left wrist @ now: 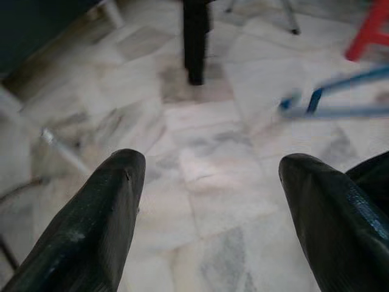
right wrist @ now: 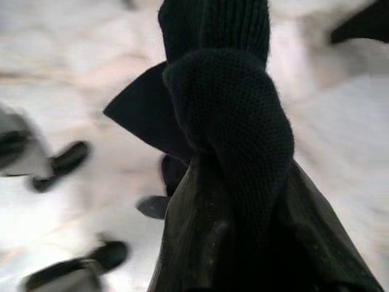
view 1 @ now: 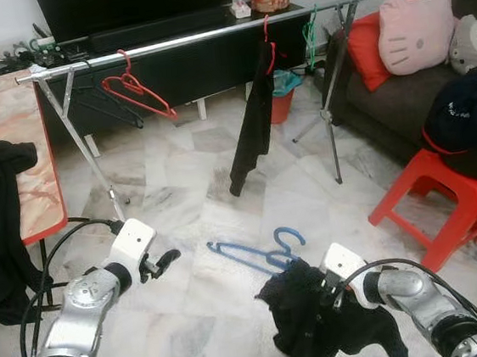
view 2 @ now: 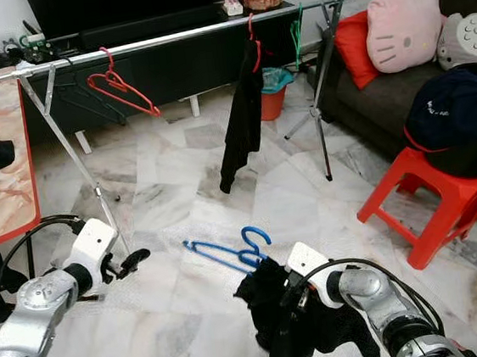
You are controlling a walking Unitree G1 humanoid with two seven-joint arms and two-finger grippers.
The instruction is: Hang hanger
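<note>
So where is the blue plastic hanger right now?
The blue plastic hanger is held up above the marble floor between the two arms, its hook end beside the black knitted garment gripped by the right gripper, in front of the clothes rail.

Glossy marble floor, matt knitted black garment, smooth blue plastic hanger, metal rail.

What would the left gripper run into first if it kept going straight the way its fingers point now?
Probably the bare marble floor. The left gripper, fingers apart, aims down at open tiles short of the blue hanger and the hanging black garment. Depth is uncertain.
</note>
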